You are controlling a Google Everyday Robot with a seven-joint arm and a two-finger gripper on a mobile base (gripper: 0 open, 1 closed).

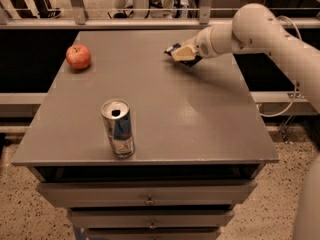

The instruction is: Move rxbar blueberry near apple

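The rxbar blueberry [171,48] is a dark flat bar at the back right of the grey table [210,119]. Only its ends show, beside and under the gripper's cream fingers. My gripper [183,54] reaches in from the right and is shut on the bar, holding it at or just above the tabletop. The apple [78,57], red with yellowish patches, sits at the back left of the table, far to the left of the gripper.
A silver-and-blue drink can [118,128] stands upright near the table's front edge, left of centre. Drawers run below the tabletop. A rail and a dark gap lie behind the table. My white arm [270,31] spans the right side.
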